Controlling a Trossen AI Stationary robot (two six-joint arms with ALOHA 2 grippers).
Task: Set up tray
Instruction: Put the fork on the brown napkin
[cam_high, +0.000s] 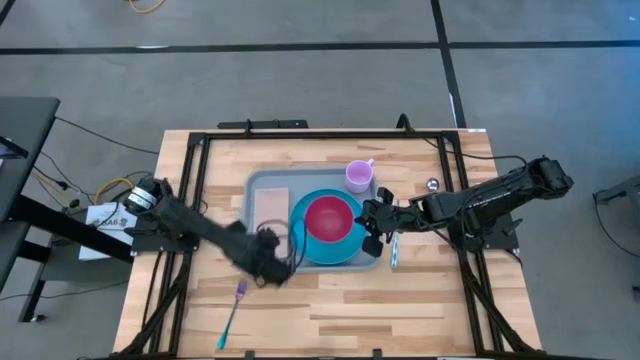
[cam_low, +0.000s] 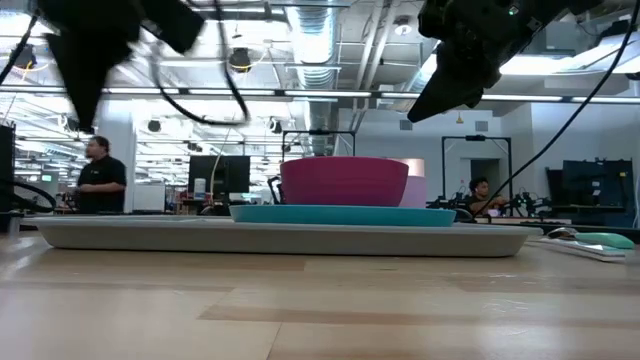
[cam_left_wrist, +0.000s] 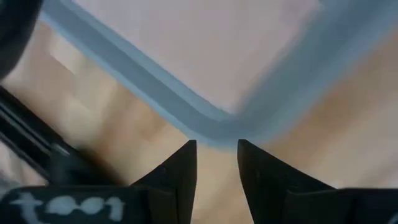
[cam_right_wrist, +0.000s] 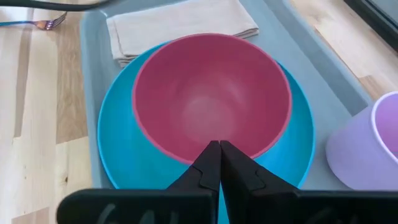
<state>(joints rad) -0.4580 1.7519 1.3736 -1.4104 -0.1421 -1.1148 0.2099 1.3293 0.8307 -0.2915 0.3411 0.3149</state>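
The pale grey-blue tray (cam_high: 262, 182) lies mid-table, with a beige napkin (cam_high: 271, 208) on its left part. On its right part, a pink bowl (cam_high: 328, 218) stands on a round blue plate (cam_high: 300, 228). A lilac cup (cam_high: 360, 176) stands in its far right corner. My left gripper (cam_high: 268, 262) hovers open above the tray's near left corner (cam_left_wrist: 211, 127), lifted off the table. My right gripper (cam_right_wrist: 219, 144) is shut and hangs in the air just right of the bowl's rim (cam_right_wrist: 211, 93), above the plate's right edge.
A fork with a blue and purple handle (cam_high: 234, 308) lies on the wood near the table's near left. A teal utensil (cam_high: 394, 250) lies just right of the tray. A small metal piece (cam_high: 432, 184) sits farther right. People stand in the room beyond.
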